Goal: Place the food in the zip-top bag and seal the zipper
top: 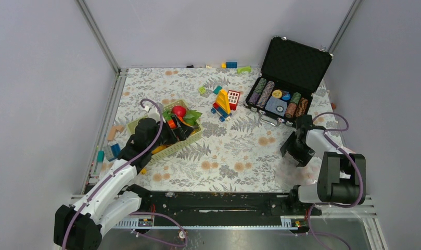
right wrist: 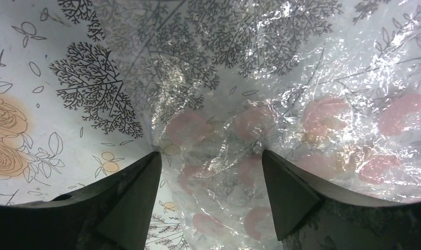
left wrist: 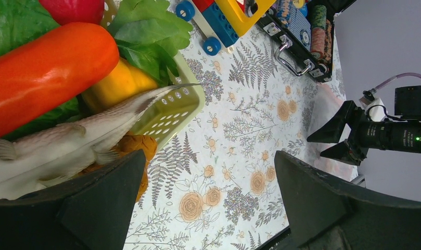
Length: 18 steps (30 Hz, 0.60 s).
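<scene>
The food lies in a pale green slatted basket (top: 190,138) at the left: a red round piece (top: 179,111), green leaves (top: 191,115), an orange carrot (left wrist: 47,73), a yellow piece (left wrist: 119,83) and a grey fish (left wrist: 67,140). My left gripper (left wrist: 208,198) is open and empty, its left finger at the basket's near corner. My right gripper (right wrist: 211,172) is open just above the clear crinkled zip-top bag (right wrist: 281,104), which lies flat on the right of the table, with bag film between the fingers. The pink-red zipper strip is not visible.
An open black case (top: 294,62) of poker chip stacks stands at the back right. A toy block vehicle (top: 222,104) sits mid-table. Loose blocks lie along the far edge (top: 230,65) and left of the basket (top: 113,148). The flowered cloth (top: 234,151) covers the table.
</scene>
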Each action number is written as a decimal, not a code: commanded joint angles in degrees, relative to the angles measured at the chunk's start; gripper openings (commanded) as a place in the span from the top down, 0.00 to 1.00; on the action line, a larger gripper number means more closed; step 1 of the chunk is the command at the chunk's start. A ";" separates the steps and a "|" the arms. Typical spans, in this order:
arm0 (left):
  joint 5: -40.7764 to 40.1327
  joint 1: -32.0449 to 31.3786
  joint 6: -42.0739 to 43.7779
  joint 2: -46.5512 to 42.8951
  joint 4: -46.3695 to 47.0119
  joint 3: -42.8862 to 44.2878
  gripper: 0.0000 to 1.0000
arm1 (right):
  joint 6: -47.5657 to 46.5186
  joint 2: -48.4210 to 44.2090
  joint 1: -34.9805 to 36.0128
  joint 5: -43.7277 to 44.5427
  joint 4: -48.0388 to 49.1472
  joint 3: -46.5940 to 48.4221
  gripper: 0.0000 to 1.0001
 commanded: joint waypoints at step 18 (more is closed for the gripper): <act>-0.27 -0.08 1.04 -0.66 2.39 0.05 0.01 | 3.11 3.88 12.65 -18.80 12.53 2.17 0.09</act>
